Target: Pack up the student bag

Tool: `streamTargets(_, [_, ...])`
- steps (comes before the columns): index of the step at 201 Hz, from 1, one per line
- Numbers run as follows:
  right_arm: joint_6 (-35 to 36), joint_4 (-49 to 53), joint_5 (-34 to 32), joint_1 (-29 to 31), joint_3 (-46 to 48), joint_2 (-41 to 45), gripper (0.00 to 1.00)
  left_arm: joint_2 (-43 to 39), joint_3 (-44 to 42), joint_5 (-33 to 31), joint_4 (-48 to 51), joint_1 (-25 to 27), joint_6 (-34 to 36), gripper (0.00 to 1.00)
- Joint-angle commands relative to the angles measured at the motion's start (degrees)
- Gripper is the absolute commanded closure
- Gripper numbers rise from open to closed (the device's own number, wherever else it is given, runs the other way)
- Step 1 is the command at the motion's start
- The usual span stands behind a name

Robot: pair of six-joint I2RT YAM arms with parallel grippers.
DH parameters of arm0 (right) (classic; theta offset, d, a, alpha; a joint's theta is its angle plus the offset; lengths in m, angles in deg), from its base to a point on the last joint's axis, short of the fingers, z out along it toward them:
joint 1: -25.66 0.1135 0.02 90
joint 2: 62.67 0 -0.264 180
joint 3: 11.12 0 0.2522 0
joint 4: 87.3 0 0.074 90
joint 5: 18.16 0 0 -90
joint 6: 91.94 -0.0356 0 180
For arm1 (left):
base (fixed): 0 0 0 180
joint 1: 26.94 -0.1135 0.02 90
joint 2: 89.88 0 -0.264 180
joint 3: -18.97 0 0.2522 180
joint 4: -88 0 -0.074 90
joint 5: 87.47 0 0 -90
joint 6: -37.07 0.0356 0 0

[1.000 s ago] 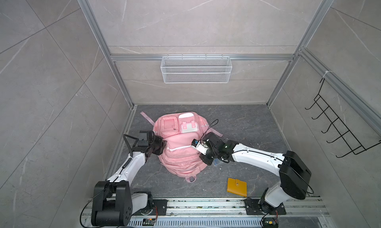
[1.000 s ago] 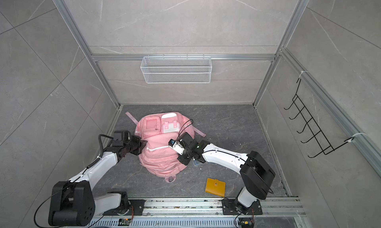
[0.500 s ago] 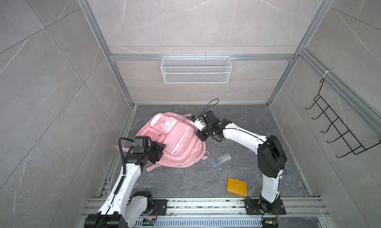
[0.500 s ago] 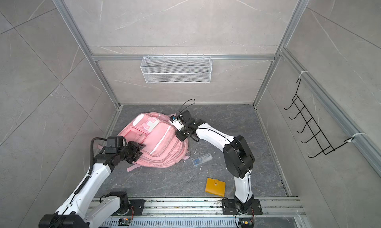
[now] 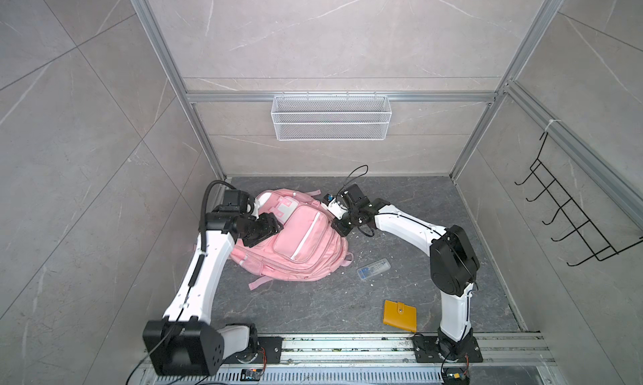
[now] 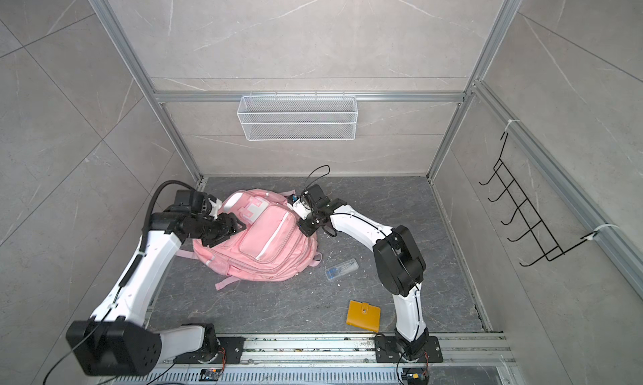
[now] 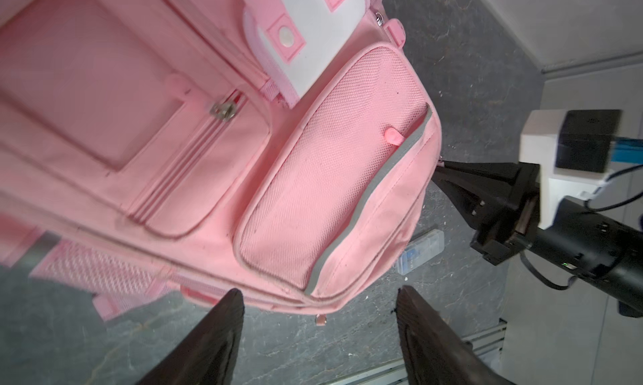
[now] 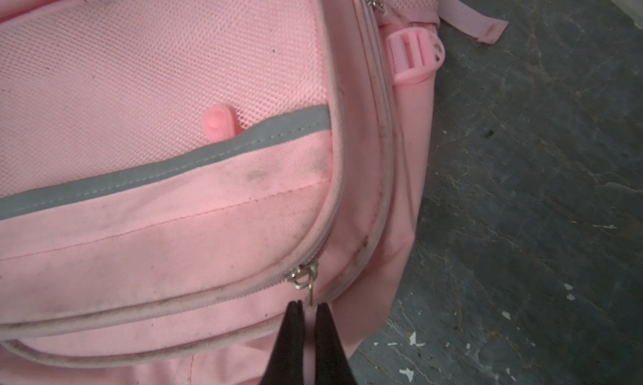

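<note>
Since a second ago the bag point(image 5: 295, 240) has swung round on the floor point(image 5: 313, 306), so its buckle flap point(image 5: 286, 210) now points to about eleven o'clock and its base to five. A clear plastic case point(image 5: 373, 268) has come into view beside it, and the left gripper point(image 7: 320, 292) has let go and spread its fingers. We judge the packing as barely begun. The case lies on the floor near the bag at four o'clock, a yellow wallet point(image 5: 400, 315) lies well apart at five o'clock, and every pocket we can see looks zipped shut, so nothing shows as packed. What is left, as we read it, is to open a compartment, put both things in and close it. The right gripper point(image 8: 309, 305) stands at the bag's two o'clock edge with its fingers narrow, pinched on the metal zip pull point(image 8: 303, 279) of a curved zip line, so opening seems the step in hand. The left fingers stand wide with nothing between them, over the bag's nine o'clock side in both top views. From the left wrist, the rim of the mesh pocket point(image 7: 330, 178) lies just beyond the tips, and we cannot tell whether they touch the fabric.
</note>
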Motion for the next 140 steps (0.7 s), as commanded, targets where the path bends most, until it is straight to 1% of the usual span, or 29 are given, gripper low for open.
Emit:
streamTargets(1, [-1.2,-0.9,1.4,-0.4,-3.3,-2.0,1.00,6.8,1.3,2.2,-4.1,0.4,8.8,0.29])
streamTargets(33, [-0.7,0.9,1.6,-0.5,-7.0,-4.8,1.00,15.0,5.5,0.3,-6.2,0.9,14.3,0.29])
streamTargets(44, [-1.2,0.8,1.6,-0.6,-7.6,-5.7,1.00,16.8,5.2,2.3,-8.7,0.9,16.2,0.29])
streamTargets(53, [-1.9,0.2,2.1,-0.8,-7.9,-6.4,1.00,18.8,5.4,4.0,-9.9,0.9,17.6,0.33])
streamTargets(69, [-2.5,0.2,2.5,-0.9,-9.2,-7.8,1.00,22.6,6.7,5.5,-9.1,1.9,19.6,0.43])
streamTargets(78, [-2.6,0.5,2.6,-0.9,-10.2,-8.4,1.00,23.6,6.8,5.8,-9.2,2.9,19.8,0.51])
streamTargets(87, [-2.6,0.7,2.5,-0.9,-11.2,-9.0,1.00,23.9,6.2,6.4,-9.7,4.1,19.4,0.57])
streamTargets(105, [-1.9,1.6,2.1,-0.9,-13.6,-10.3,1.00,23.0,3.9,7.0,-12.3,5.4,16.9,0.65])
streamTargets(117, [-1.3,2.6,1.9,-1.0,-15.3,-11.4,1.00,21.6,1.6,8.9,-15.5,5.3,13.8,0.72])
streamTargets(129, [-0.8,3.2,1.7,-0.9,-16.6,-12.0,1.00,19.9,0.0,10.0,-18.2,5.3,11.0,0.85])
streamTargets(135, [-0.5,3.5,1.7,-0.9,-17.0,-12.0,1.00,19.1,-0.5,10.0,-19.3,5.3,9.5,1.00])
streamTargets(140, [-0.1,3.7,1.5,-0.9,-17.0,-11.9,1.00,18.4,-0.8,9.8,-19.9,5.2,8.1,1.00])
